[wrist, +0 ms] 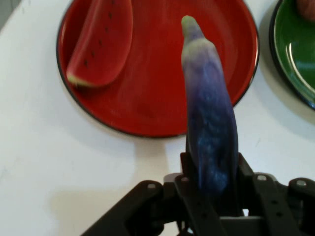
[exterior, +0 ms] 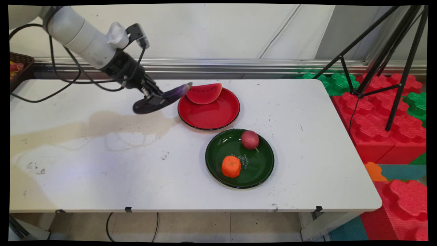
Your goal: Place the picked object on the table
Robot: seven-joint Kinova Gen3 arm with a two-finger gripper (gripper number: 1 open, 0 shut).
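In the main view, the end effector (exterior: 154, 99) pinches a purple eggplant (exterior: 164, 99) left of centre, held above the desk (exterior: 102, 164) just beside the red plate (exterior: 218, 118) bearing a watermelon slice (exterior: 204, 93).

In the hand view, the eggplant (wrist: 209, 123) looks light, smooth and possibly slippery; it is gripped near its thick end.

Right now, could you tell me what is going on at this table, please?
The gripper is shut on a purple eggplant and holds it in the air beside the left rim of the red plate, its tip pointing over the plate. A watermelon slice lies at the far side of that plate. Nearer the camera, a green plate holds an orange and a dark red ball-like fruit, all on the white table.
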